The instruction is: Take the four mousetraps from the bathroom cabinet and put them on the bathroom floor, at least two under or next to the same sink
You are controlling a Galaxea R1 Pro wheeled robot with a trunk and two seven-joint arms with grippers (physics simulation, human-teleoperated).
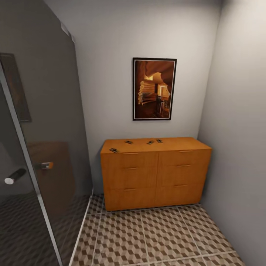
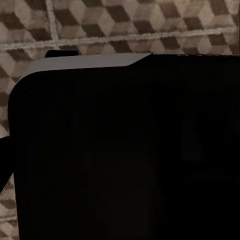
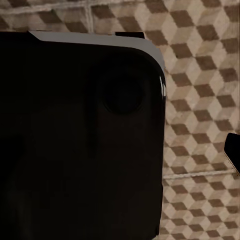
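Mousetraps [image 1: 128, 142]: small, flat, dark, atop cabinet [image 1: 155, 173]

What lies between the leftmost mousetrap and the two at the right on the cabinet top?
In the head view, a fourth mousetrap lies between the leftmost one and the right pair on the cabinet.

Setting: I stand in a small home bathroom.
Floor: large square tiles printed with a brown, beige and white cube pattern [image 1: 162, 236], pale grout between them; the same tiles show beneath my black body in both my wrist views [image 2: 125, 20] [image 3: 200, 100].
Shower: a tall tinted glass panel with a pale metal frame [image 1: 48, 147] stands at my left, carrying a short cylindrical handle [image 1: 14, 176].
Furniture: a wide low orange-brown wooden chest with drawers and slim bar handles [image 1: 155, 173] sits against the far wall.
Decor: a black-framed picture in warm orange tones [image 1: 154, 88] hangs above the chest.
Walls: plain pale grey plaster [image 1: 107, 74], closing a narrow corner.
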